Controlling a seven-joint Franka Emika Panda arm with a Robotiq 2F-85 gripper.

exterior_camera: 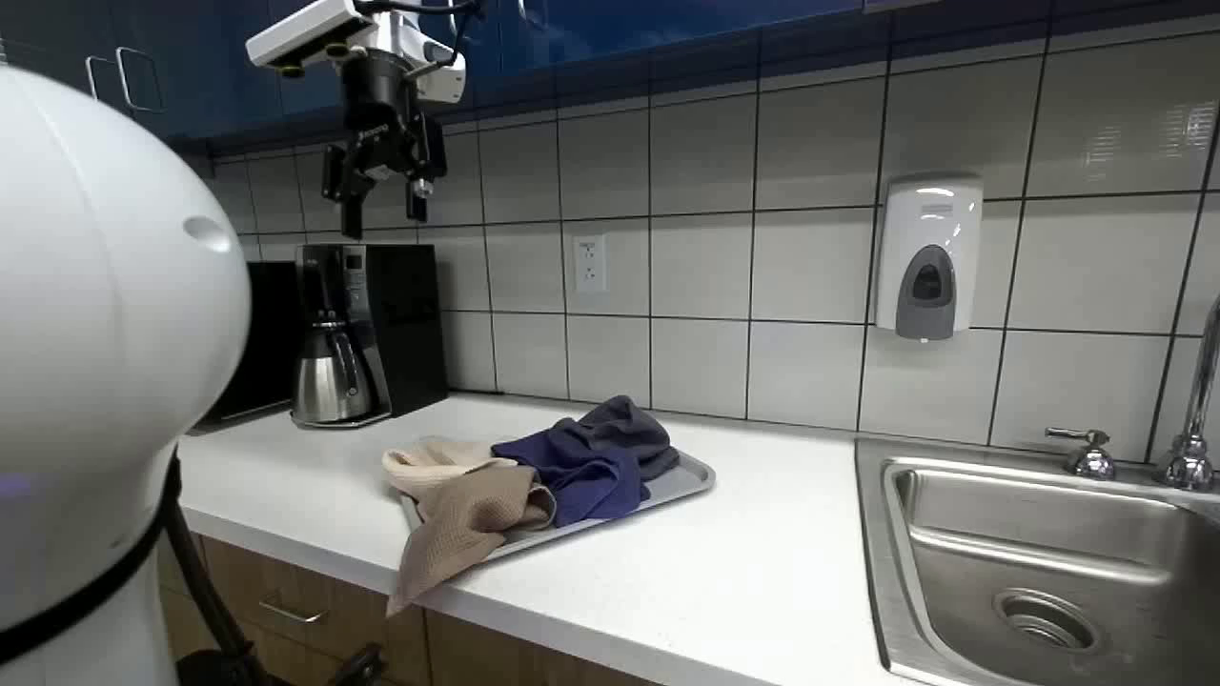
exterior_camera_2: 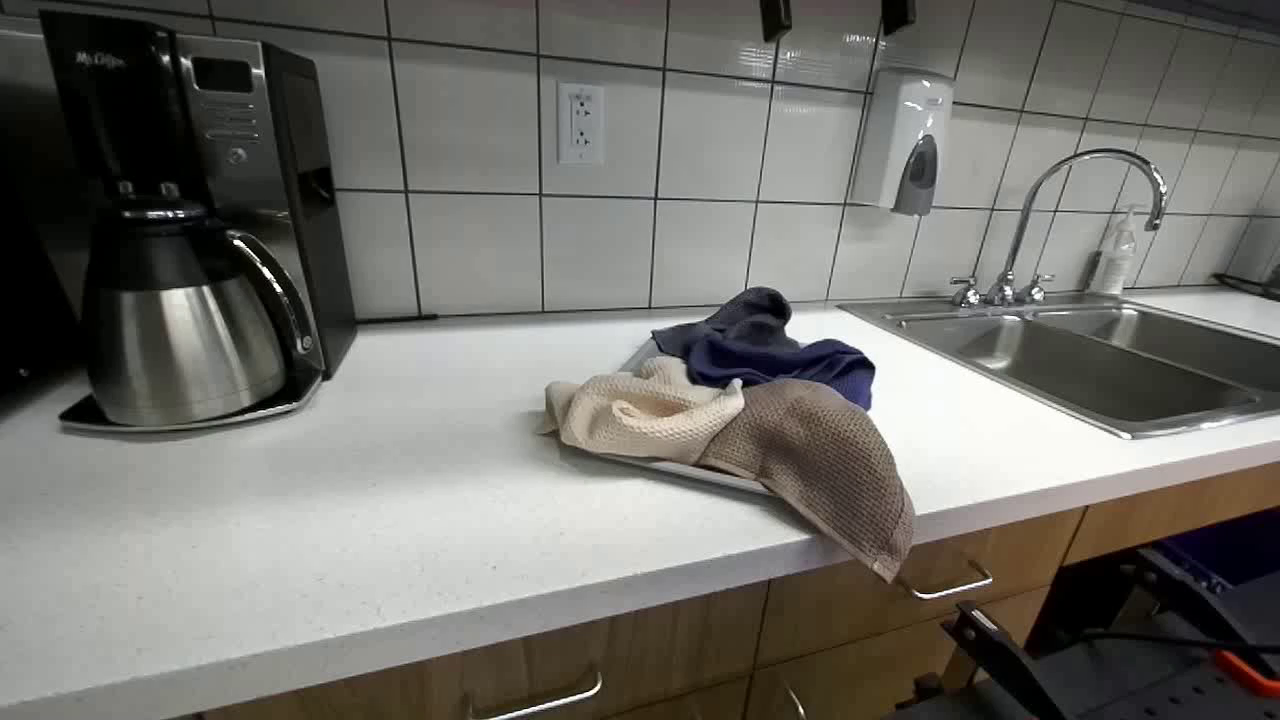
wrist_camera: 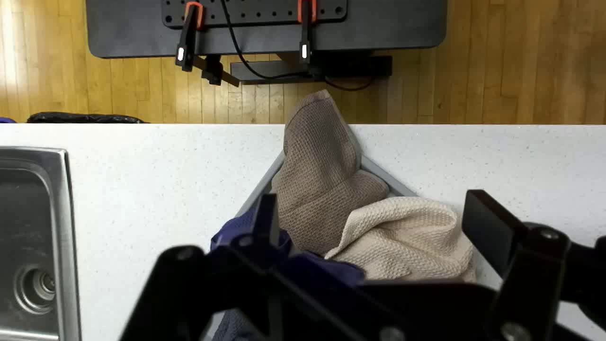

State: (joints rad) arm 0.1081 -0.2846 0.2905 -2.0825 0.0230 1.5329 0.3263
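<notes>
Below, 4 cloths [exterior_camera_2: 752, 428] on a gray tray [exterior_camera: 682, 482], tool [exterior_camera: 384, 211] spread wide, well above

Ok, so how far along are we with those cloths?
Nothing looks clearly done: the cream cloth, brown cloth, blue cloth and gray cloth lie crumpled on the tray. Nothing is in hand: the gripper is open and hangs above them. Left, probably: most of the cloth work, with the brown one drooping past the front edge of the counter.

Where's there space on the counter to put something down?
There's bare counter between the coffee maker and grey tray, and between tray and sink. The tray is crowded with cloths, and the brown cloth hangs over the counter's front edge.
</notes>
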